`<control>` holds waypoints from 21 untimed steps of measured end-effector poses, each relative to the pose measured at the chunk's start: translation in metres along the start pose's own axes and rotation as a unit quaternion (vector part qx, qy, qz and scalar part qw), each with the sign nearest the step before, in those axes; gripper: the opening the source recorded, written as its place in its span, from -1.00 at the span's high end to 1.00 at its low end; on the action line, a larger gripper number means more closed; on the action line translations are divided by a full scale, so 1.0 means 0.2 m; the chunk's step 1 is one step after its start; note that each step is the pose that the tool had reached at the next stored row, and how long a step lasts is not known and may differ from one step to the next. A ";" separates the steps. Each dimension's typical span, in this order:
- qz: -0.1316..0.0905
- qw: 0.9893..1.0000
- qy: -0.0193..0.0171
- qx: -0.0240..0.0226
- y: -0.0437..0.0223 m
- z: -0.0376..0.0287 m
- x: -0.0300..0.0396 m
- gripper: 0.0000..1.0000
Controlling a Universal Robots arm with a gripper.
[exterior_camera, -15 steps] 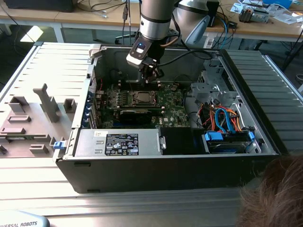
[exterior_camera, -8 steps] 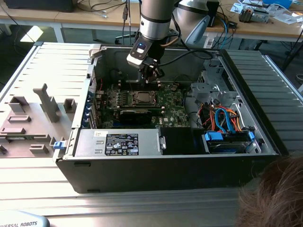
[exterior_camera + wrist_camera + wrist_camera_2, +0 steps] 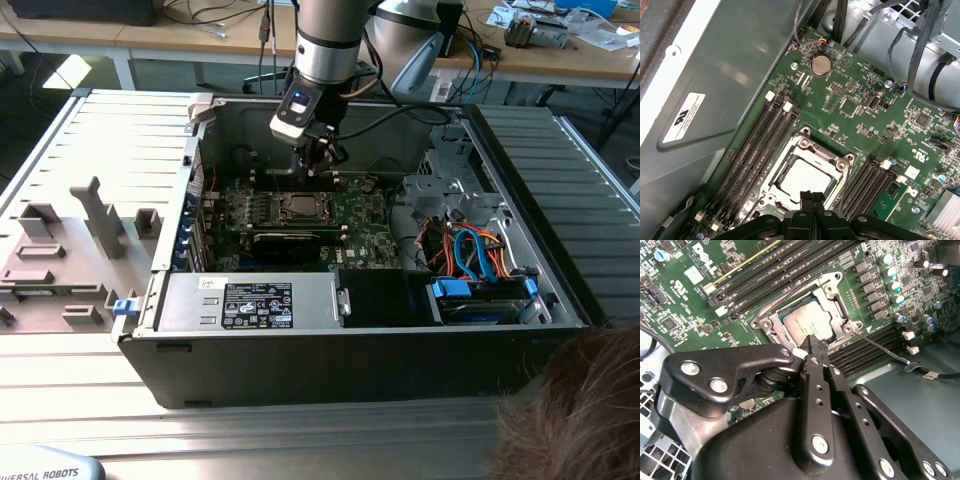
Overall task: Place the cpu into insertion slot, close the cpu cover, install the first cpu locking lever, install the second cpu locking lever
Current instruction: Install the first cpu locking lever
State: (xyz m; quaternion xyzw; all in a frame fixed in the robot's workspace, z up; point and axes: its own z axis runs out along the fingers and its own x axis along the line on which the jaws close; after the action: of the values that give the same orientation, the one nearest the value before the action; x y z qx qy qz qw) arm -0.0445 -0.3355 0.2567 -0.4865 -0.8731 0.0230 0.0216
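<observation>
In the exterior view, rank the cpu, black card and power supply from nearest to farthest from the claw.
1. cpu, right below the claw.
2. black card, just past the cpu.
3. power supply, along the camera-side wall.

Your gripper (image 3: 811, 346) hides a good deal in the second wrist view. Its black body covers the board (image 3: 685, 315) beneath it, and its tip blocks the nearest edge of the chip (image 3: 812, 320) and of the metal frame (image 3: 834, 290) around it. In the first wrist view the fingertips (image 3: 803, 196) cover the chip's closest edge too, so you cannot see what they touch. In the exterior view the arm (image 3: 328, 40) is cut off above the gripper, and the chip below is too small to judge.
</observation>
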 end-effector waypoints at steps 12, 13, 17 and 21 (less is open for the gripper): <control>-0.014 1.000 -0.001 0.000 0.000 0.000 0.000 0.79; -0.015 1.000 -0.001 0.000 0.000 0.000 0.000 0.79; -0.018 1.000 -0.001 0.000 0.000 0.000 0.000 0.79; -0.021 1.000 -0.001 0.000 0.000 0.000 0.000 0.79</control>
State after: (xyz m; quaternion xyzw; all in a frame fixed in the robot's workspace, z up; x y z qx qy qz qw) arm -0.0445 -0.3355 0.2567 -0.4684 -0.8830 0.0235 0.0211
